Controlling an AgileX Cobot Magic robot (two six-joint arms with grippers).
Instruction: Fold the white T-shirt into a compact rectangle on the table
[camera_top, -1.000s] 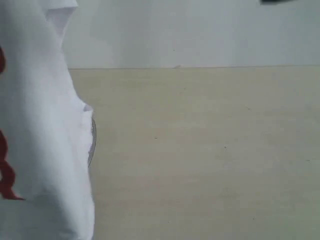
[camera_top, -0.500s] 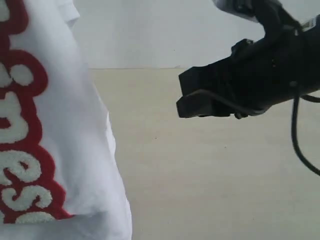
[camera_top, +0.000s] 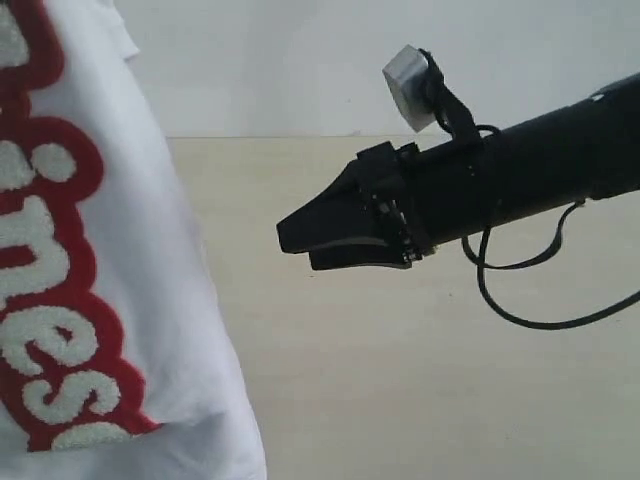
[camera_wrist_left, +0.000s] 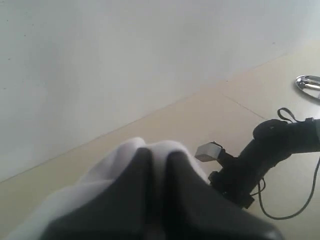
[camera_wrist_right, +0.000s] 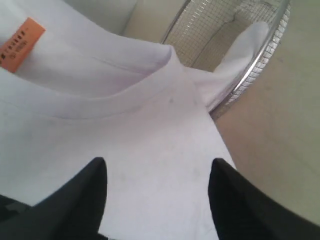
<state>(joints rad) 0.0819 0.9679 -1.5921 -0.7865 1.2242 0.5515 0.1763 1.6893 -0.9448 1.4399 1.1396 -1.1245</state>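
The white T-shirt hangs at the left of the exterior view, its red and white lettering facing the camera. In the left wrist view my left gripper is shut on a bunch of the shirt's cloth. That gripper is out of the exterior view. My right gripper reaches in from the right, above the table, a short way from the shirt. In its wrist view it stands open over the white cloth just below the neckline. The orange neck tag shows there.
A round wire-mesh basket stands beside the shirt, and a sleeve lies over its rim. A shiny metal thing also shows far off in the left wrist view. A pale wall backs the table.
My right arm has come into the exterior view from the right and moved left toward the shirt, with its jaws opening. The shirt has turned, showing its lettering.
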